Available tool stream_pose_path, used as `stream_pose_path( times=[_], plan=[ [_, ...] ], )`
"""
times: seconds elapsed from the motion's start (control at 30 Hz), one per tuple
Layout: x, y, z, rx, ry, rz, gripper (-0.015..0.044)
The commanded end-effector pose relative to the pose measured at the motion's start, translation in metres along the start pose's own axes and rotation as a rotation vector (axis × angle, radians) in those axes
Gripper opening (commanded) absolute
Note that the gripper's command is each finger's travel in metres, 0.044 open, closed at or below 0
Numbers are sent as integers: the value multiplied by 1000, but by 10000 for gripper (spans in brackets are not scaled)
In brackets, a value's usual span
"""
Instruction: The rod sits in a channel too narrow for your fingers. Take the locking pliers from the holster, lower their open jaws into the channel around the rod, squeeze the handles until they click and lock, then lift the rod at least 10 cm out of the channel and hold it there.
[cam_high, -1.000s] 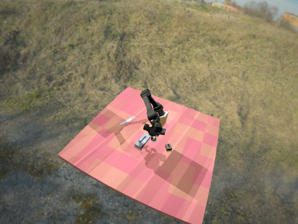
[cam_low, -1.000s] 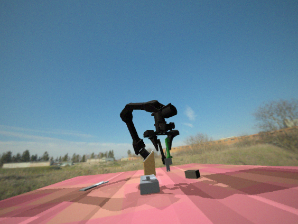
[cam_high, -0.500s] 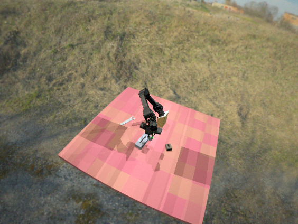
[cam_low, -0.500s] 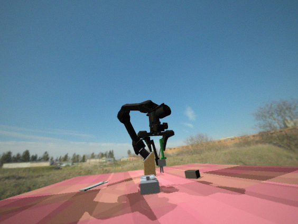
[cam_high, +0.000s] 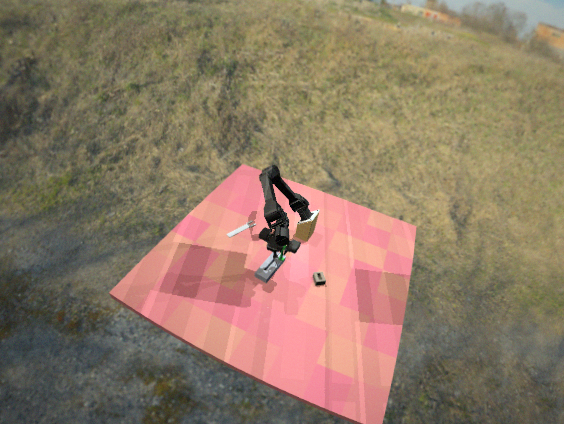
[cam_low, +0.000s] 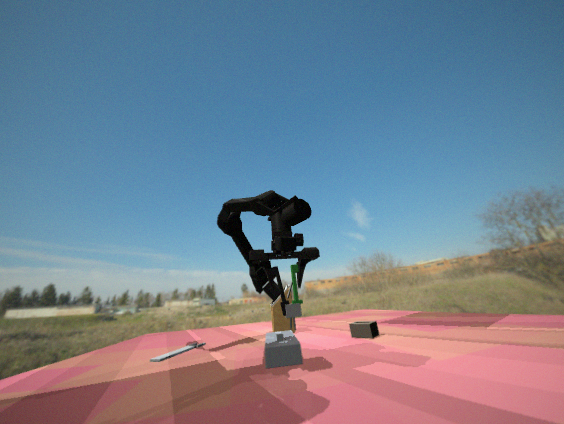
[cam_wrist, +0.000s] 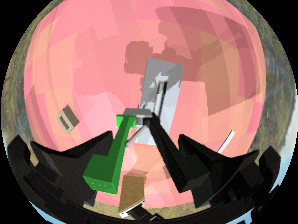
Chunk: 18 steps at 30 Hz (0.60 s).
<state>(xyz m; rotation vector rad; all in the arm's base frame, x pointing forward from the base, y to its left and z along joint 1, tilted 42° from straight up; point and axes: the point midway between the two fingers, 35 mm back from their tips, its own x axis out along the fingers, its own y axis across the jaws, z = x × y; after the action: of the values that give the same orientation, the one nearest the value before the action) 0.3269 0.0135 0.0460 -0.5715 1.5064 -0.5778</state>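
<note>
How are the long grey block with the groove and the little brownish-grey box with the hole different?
The long grey block is much longer than the little brownish-grey box. The block has a long groove on top, but the box has a short hole. The block is a cooler grey; the box is browner. Both sit on the pink patchwork surface.
</note>
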Motion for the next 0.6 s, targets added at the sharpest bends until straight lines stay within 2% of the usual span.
stream_pose_path(
  times=[0.0, 0.57],
  plan=[
    [-3, -10, -1, 29, -8, -2, 322],
    [1, -32, -3, 91, -7, -11, 322]
  ],
)
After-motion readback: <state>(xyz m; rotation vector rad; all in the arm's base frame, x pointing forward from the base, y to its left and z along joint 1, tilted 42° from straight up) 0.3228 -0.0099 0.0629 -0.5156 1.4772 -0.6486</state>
